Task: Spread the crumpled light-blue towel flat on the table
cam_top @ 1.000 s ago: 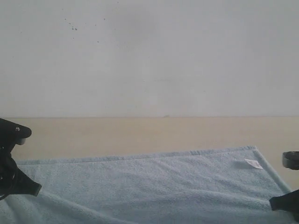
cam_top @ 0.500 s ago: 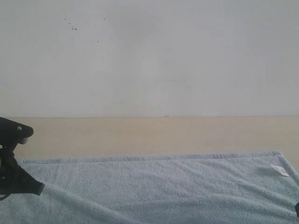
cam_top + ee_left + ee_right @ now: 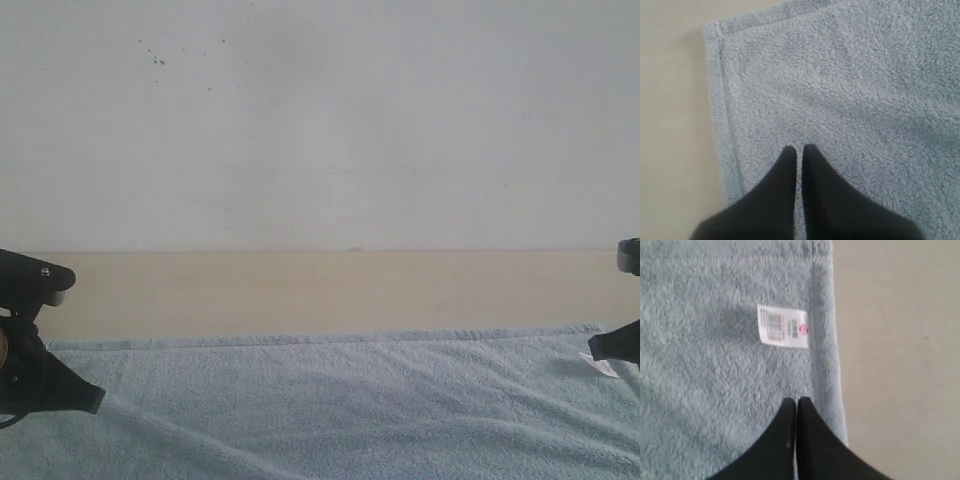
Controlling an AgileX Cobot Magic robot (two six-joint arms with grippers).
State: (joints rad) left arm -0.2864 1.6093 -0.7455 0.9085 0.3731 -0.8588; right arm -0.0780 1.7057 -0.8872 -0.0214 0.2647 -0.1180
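Pale beige table [image 3: 300, 290] under a white wall [image 3: 320, 120]: the light-blue towel [image 3: 330, 400] lies spread toward the table's near edge, with a bare strip along the far edge. Left gripper [image 3: 800, 150] is clenched, tips over the pile just inside one side hem. Right gripper [image 3: 796, 401] is clenched beside the opposite hem, near the white tag [image 3: 783, 326]; whether either pinches cloth, cannot tell.

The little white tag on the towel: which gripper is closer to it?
The right one. The right gripper sits just beside the tag, near the right-hand edge of the towel; the left gripper is at the opposite end, far from the tag.
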